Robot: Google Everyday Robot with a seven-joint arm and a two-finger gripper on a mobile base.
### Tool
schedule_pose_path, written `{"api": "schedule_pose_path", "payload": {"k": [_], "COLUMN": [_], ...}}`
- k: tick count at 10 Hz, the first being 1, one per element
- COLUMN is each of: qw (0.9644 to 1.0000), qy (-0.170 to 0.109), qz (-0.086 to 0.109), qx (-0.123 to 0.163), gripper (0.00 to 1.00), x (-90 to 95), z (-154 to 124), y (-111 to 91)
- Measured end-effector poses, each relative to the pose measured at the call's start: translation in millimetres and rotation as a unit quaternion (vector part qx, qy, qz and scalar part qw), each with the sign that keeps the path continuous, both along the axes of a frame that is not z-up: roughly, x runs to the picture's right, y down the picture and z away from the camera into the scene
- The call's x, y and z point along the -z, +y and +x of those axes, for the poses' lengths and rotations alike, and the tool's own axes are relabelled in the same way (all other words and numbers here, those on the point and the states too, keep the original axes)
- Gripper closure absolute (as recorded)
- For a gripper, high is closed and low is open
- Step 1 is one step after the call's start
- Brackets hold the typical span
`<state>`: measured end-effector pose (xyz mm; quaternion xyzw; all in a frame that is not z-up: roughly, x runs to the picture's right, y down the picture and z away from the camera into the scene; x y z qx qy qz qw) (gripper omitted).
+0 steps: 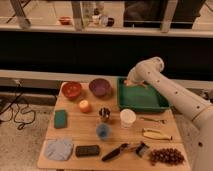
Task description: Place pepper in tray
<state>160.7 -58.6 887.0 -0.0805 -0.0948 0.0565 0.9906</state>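
Note:
The dark-green tray (144,101) stands at the back right of the wooden table. My gripper (132,81) hangs over the tray's back left corner, at the end of the white arm that reaches in from the right. A small orange pepper (136,84) shows at the gripper's tip, held just above the tray's back rim. The rest of the tray's floor is bare.
A red-orange bowl (72,89) and a purple bowl (100,87) stand left of the tray. In front are an orange round fruit (84,105), a green sponge (61,118), a metal cup (104,114), a white cup (128,117), a blue cup (103,131), a blue cloth (59,148) and grapes (166,156).

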Motion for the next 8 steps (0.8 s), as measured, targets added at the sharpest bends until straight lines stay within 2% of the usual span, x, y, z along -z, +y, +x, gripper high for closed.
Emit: {"api": "schedule_pose_path", "payload": {"k": [4, 5, 8], "qw": [0.9999, 0.9999, 0.9999], "qy": [-0.005, -0.006, -0.007], "qz": [-0.004, -0.003, -0.003], "qx": [-0.012, -0.012, -0.011], "gripper": [0.97, 0.92, 0.61], "x": [-3.8, -3.8, -4.0], "z": [3.0, 2.3, -0.4], "y": [3.5, 3.3, 2.8]}}
